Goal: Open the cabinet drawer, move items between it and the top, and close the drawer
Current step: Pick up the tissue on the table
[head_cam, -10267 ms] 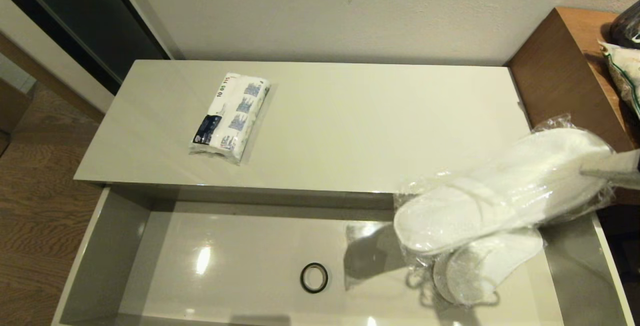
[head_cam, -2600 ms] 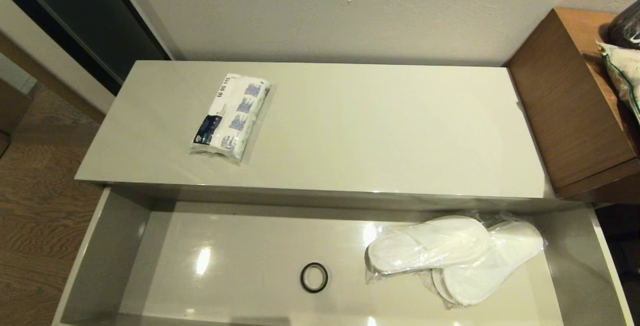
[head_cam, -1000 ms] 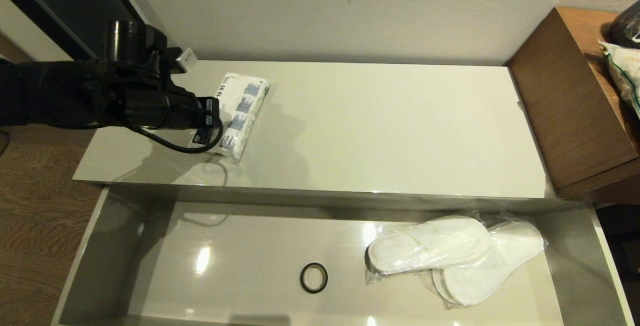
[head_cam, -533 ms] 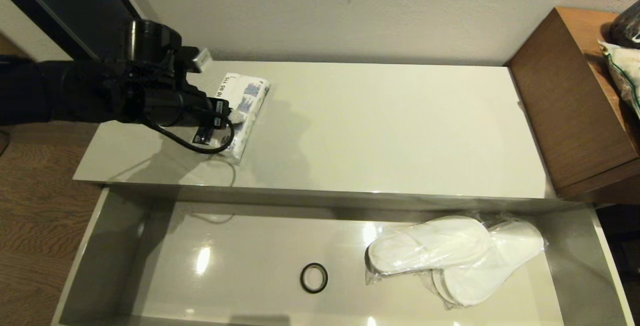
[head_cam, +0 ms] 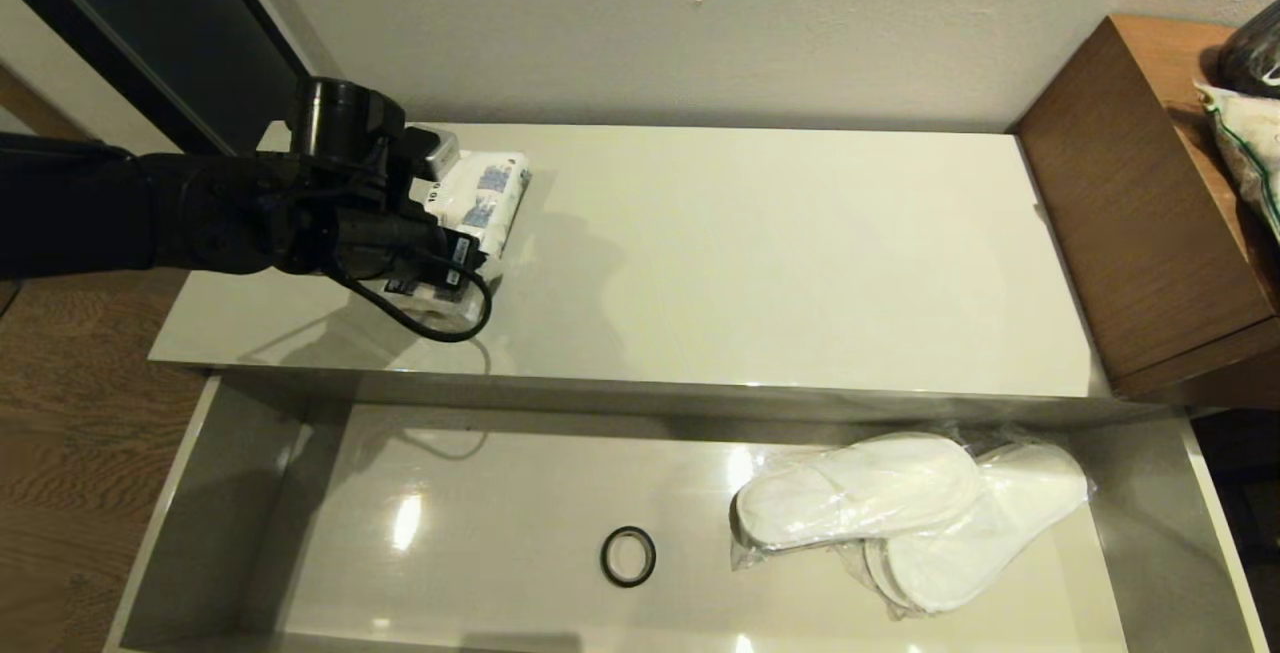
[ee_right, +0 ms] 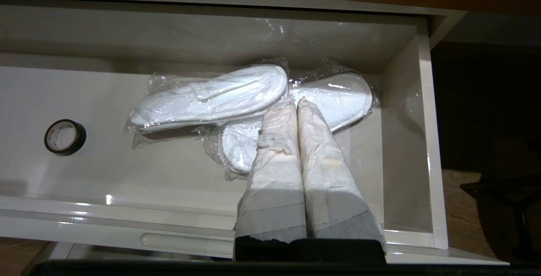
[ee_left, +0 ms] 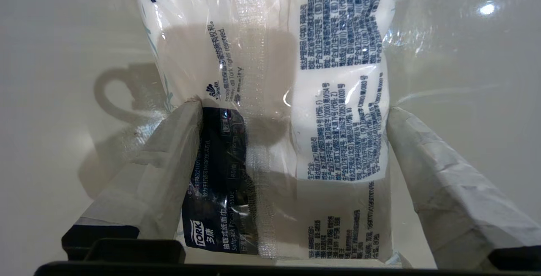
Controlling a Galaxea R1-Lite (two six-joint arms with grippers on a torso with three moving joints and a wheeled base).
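Left hand (ee_left: 291,111) sits low over the tissue packet (head_cam: 480,203) on the top (head_cam: 760,263), fingers (ee_left: 169,162) spread wide, one on each long side of the packet. One finger touches the packet's edge, the other stands just beside its far edge; not clamped. The packet's dark-label end lies under the hand, the rest runs out ahead of the fingertips toward the wall. The packet lies near the top's left end, so there is little worktop left of the hand and a long bare stretch to its right. The cabinet drawer (head_cam: 200,493) is pulled out just below the hand, bare floor there. Further right in the drawer: black ring (head_cam: 628,556), then slippers (head_cam: 900,513) in plastic near the right wall. Right hand (ee_right: 296,105) hangs well apart above the slippers, fingers pressed together, holding nothing.
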